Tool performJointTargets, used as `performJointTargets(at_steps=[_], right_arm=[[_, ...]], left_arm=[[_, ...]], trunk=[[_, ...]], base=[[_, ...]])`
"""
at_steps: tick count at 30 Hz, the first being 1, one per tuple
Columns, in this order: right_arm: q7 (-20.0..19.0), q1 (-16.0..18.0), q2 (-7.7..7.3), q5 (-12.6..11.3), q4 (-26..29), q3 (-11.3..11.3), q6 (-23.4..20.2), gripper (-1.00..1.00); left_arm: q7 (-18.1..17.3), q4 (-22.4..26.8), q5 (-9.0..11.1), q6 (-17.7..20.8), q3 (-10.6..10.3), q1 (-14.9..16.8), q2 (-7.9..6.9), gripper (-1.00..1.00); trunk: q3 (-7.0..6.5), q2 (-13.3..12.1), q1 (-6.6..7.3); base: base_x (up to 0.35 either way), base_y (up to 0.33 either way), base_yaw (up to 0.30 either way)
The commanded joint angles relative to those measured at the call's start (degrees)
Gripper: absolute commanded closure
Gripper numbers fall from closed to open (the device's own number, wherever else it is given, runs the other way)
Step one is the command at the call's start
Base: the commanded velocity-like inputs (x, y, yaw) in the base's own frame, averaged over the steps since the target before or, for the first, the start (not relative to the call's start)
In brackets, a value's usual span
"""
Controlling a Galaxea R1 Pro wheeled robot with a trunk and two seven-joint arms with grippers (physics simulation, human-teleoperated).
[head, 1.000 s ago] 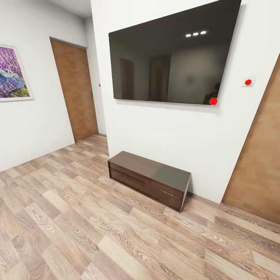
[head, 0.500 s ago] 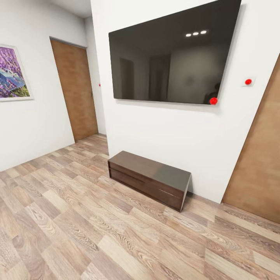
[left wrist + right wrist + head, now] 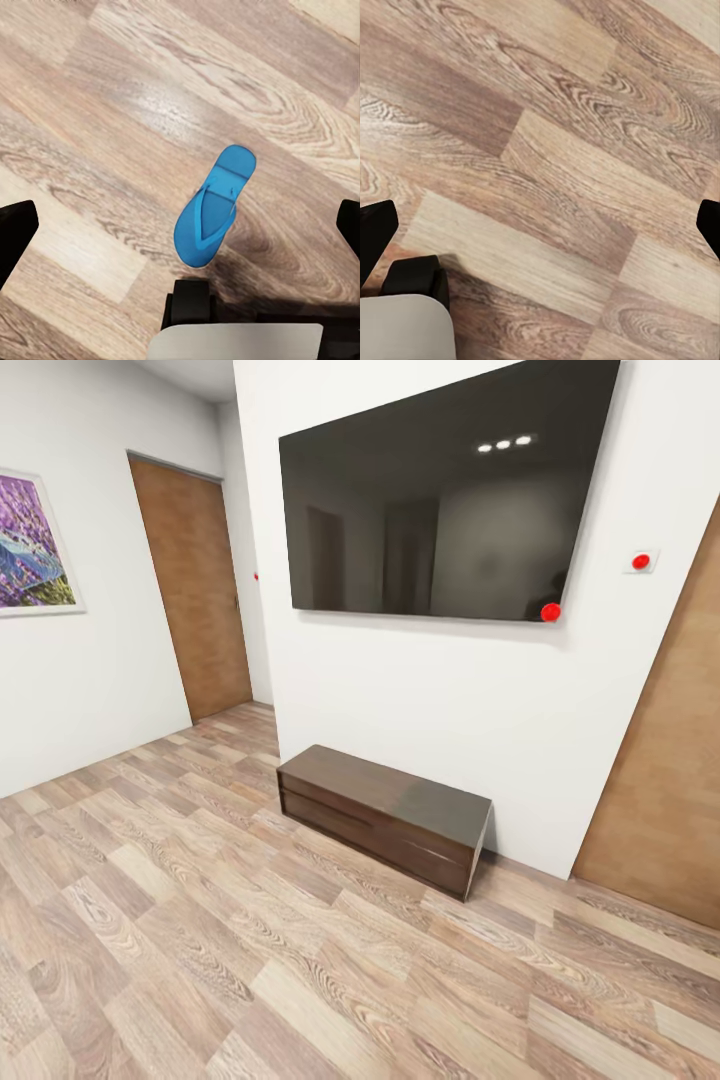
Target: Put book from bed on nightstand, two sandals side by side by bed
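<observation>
One bright blue sandal (image 3: pixel 214 206) lies flat on the wood-plank floor in the left wrist view, straps up. My left gripper (image 3: pixel 182 229) hangs above it, open, with its dark fingertips (image 3: pixel 15 232) far apart on either side and nothing between them. My right gripper (image 3: pixel 542 229) is open too, over bare floor planks (image 3: pixel 555 150). The second sandal, the book, the bed and the nightstands are out of view.
Ahead, a long low dark bench (image 3: pixel 385 815) stands against a white wall under a large black screen (image 3: pixel 440 495). Wooden doors are at the far left (image 3: pixel 195 585) and at the right (image 3: pixel 665 760). A purple picture (image 3: pixel 30 545) hangs on the left wall. Part of my own base (image 3: pixel 225 337) is close to the sandal.
The head view has shifted very slightly, so the screen and bench sit a little higher in the picture. Nothing in the room has moved.
</observation>
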State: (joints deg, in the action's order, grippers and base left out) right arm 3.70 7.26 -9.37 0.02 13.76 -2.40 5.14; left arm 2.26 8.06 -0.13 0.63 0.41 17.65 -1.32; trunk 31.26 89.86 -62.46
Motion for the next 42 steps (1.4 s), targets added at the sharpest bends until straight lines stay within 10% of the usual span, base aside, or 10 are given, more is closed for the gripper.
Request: performJointTargets(at_steps=[1, 42], right_arm=[[-0.01, 0.04, 0.01, -0.01, -0.05, -0.24, 0.22, -1.0], [0.01, 0.03, -1.8, -0.12, -0.05, -0.32, 2.53, -1.0]], left_arm=[[0.12, 0.03, 0.0, -0.02, 0.03, 0.02, 0.0, -1.0], [0.03, 0.04, 0.12, -1.34, 0.1, 0.1, 0.11, -1.0]], trunk=[[0.24, 0.44, -0.22], [7.6, 16.89, -9.23]], base=[[0.0, 0.0, 0.0], [0.0, 0.0, 0.0]])
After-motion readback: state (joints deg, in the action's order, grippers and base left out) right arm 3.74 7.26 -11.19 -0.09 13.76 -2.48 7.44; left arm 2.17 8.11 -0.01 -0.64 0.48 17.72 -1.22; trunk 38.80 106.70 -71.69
